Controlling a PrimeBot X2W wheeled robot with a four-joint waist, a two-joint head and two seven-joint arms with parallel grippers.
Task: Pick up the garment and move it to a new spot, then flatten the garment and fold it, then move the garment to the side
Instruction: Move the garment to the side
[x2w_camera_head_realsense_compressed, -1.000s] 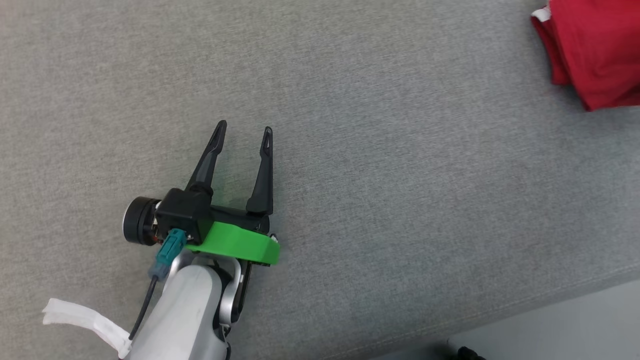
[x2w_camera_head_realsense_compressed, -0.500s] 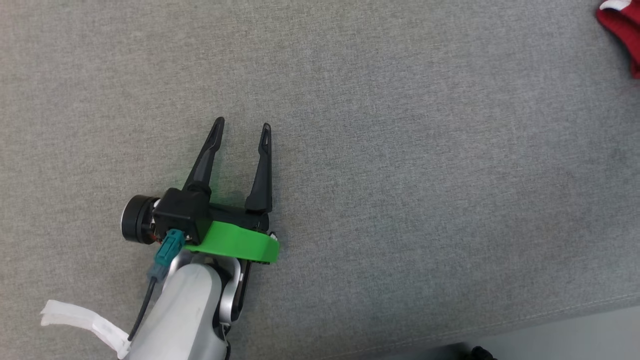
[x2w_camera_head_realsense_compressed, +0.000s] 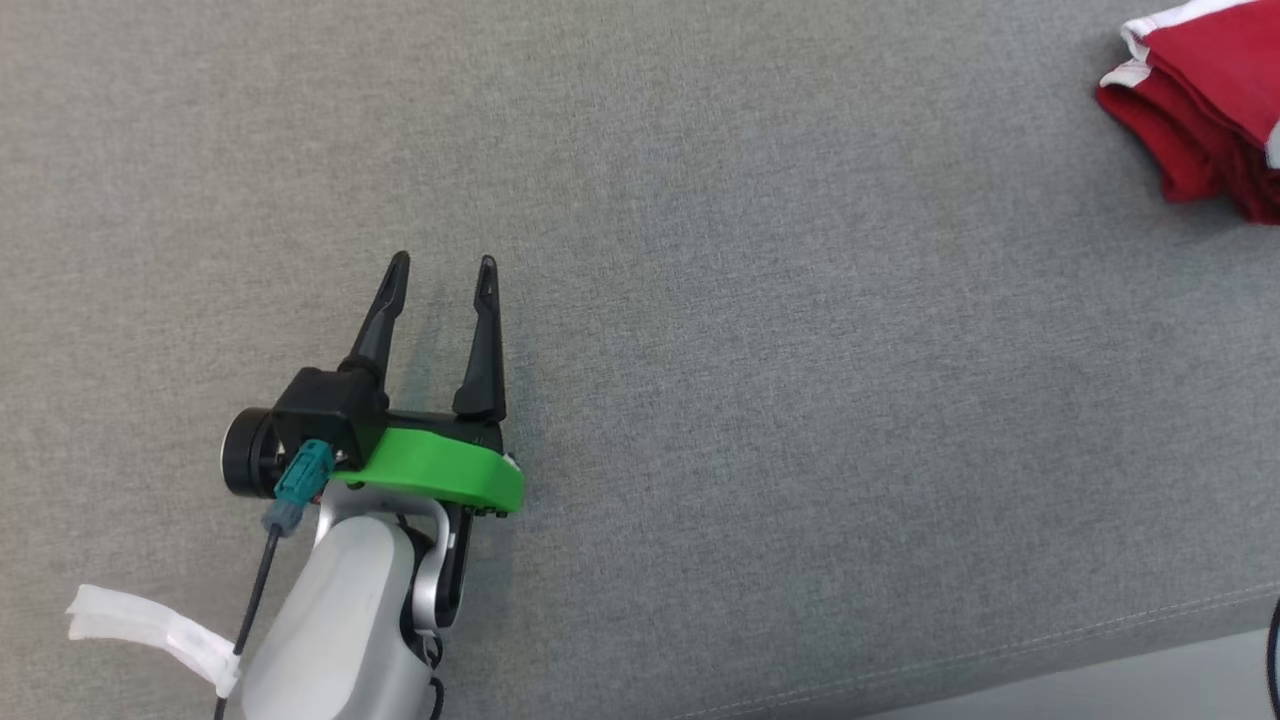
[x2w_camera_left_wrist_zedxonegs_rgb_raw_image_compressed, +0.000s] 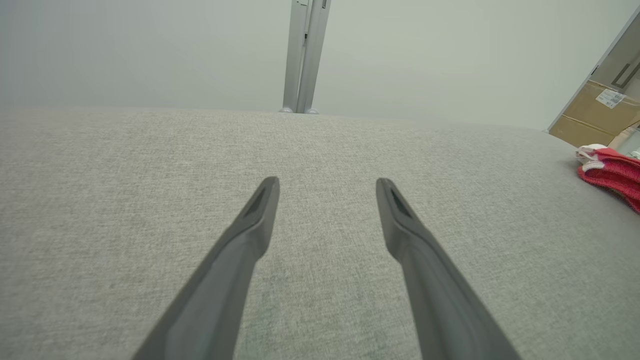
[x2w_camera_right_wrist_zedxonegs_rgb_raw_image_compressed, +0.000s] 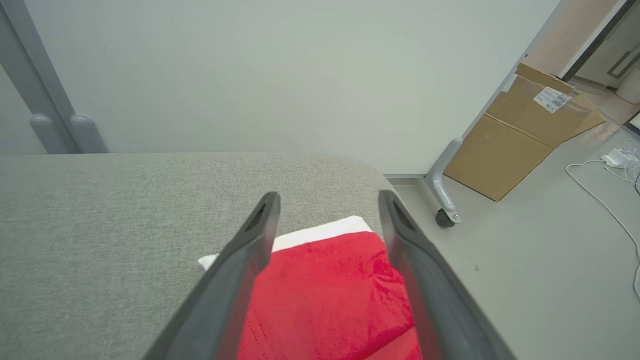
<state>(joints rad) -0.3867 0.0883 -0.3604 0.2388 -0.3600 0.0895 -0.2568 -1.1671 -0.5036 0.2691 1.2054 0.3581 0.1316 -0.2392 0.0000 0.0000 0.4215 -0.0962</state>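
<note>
The right gripper (x2w_camera_right_wrist_zedxonegs_rgb_raw_image_compressed: 327, 197) hangs spread and empty over the red garment (x2w_camera_right_wrist_zedxonegs_rgb_raw_image_compressed: 325, 290), while the left gripper (x2w_camera_head_realsense_compressed: 443, 262), well apart from the garment, is also spread and holds nothing.

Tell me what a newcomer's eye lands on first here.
The red garment, white-trimmed, lies at the far right of the grey cushion. The left pincer, with its green collar, stands open over bare fabric at lower left. The right pincer hangs open over the garment.

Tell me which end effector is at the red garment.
The right end effector: open, it frames the red garment in its wrist view. The left end effector is over bare grey upholstery, the garment far aside.
</note>
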